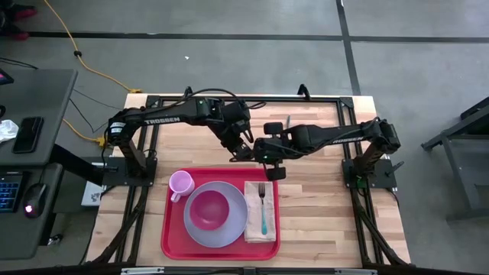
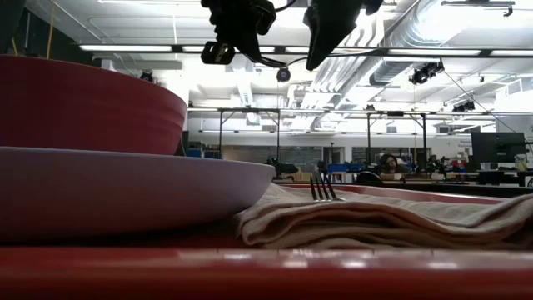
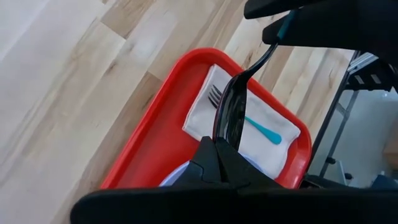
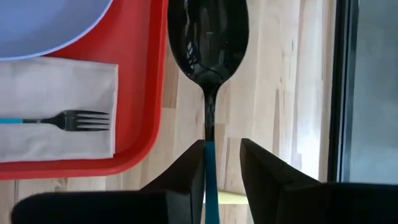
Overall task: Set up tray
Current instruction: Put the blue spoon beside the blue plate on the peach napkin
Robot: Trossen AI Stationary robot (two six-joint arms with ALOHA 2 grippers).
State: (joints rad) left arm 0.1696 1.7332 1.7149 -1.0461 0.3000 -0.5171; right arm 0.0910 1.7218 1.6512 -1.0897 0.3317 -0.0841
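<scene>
Now I am holding a black spoon (image 4: 209,46) up over the bare wood of the table (image 1: 321,214), its teal handle lying against one finger of my right gripper (image 1: 272,163), the fingers slightly parted. My left gripper (image 1: 243,153) is hovering close at nine o'clock from it; its fingers are shut. At six o'clock from both, the red tray (image 1: 177,238) is lying, carrying a pink cup (image 1: 180,183), a pink bowl (image 1: 208,209) on a lavender plate (image 1: 229,229), and a fork (image 1: 263,206) on a napkin (image 1: 252,225).
</scene>
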